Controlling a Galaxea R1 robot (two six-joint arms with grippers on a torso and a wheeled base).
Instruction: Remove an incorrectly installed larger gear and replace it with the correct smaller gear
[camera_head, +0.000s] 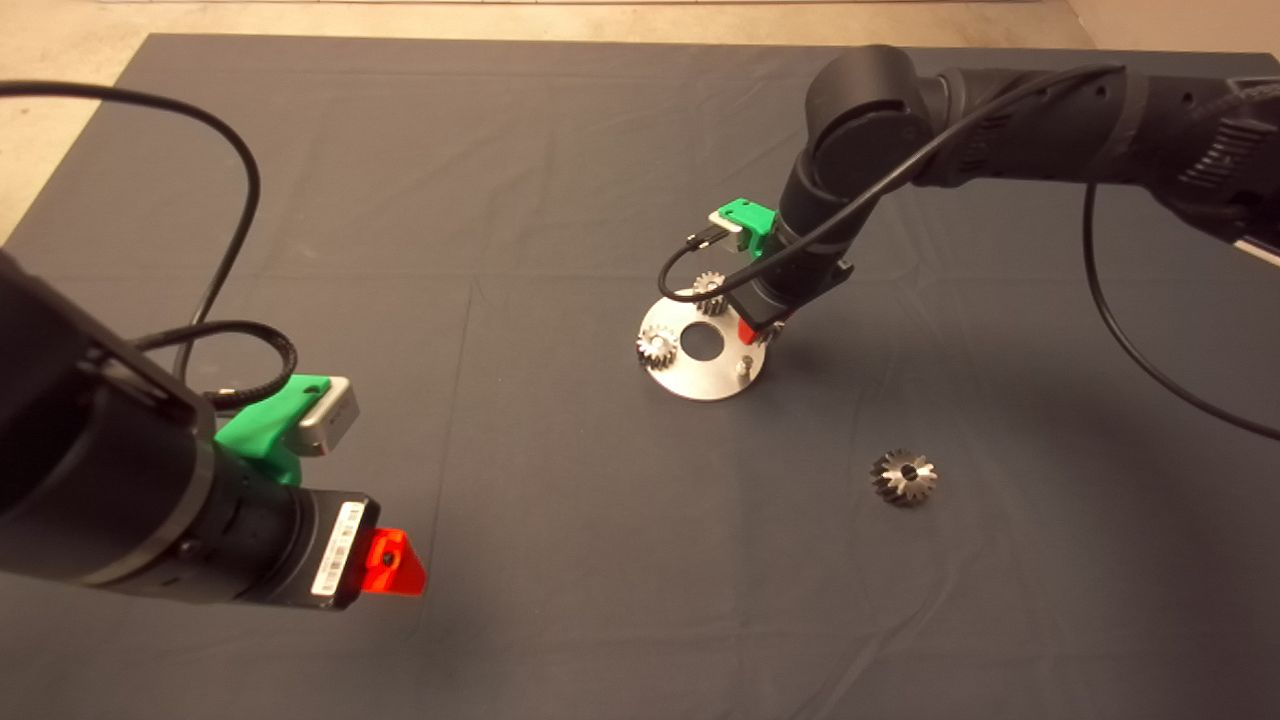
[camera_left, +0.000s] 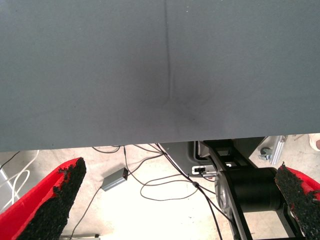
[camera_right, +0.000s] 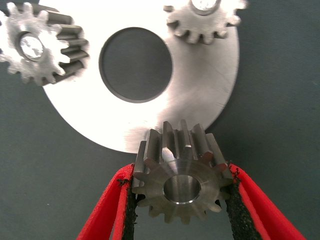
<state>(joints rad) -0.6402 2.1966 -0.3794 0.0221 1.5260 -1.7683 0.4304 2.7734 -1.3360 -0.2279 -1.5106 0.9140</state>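
One dark mat covers the table, creased near its middle, with pale floor beyond its far edge. On it lies a round steel plate with a centre hole and two small pale gears on pins. The right gripper stands at the plate's rim, its red fingers closed on the smaller gear; the head view hides this gear behind the wrist, and only the wrist view shows it. The larger gear lies on the mat, well apart from the plate. The left gripper hovers at the near left, fingers wide apart and empty; its wrist view shows cables on the floor.
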